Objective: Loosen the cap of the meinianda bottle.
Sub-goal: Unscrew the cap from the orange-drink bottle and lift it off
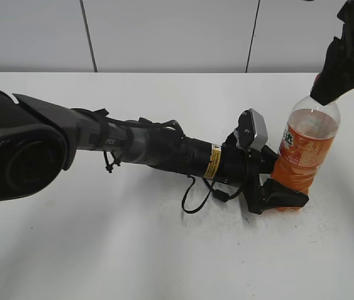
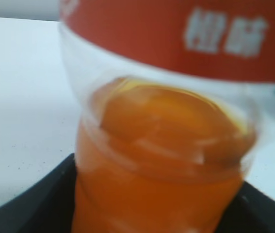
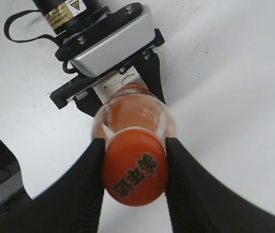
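Observation:
The meinianda bottle (image 1: 304, 147) stands upright at the right of the white table, clear plastic with orange drink and an orange label. My left gripper (image 1: 283, 195) is shut on its lower body; the left wrist view shows the bottle (image 2: 161, 145) filling the frame between the black fingers. My right gripper (image 3: 135, 167) comes down from above and is shut on the orange cap (image 3: 135, 171), which bears dark lettering on top. In the exterior view the cap is hidden behind the right gripper (image 1: 336, 78).
The left arm (image 1: 133, 147) lies low across the table from the left, with a loose black cable (image 1: 195, 197) under it. The white table (image 1: 164, 250) extends in front; a grey panelled wall (image 1: 164, 31) stands behind.

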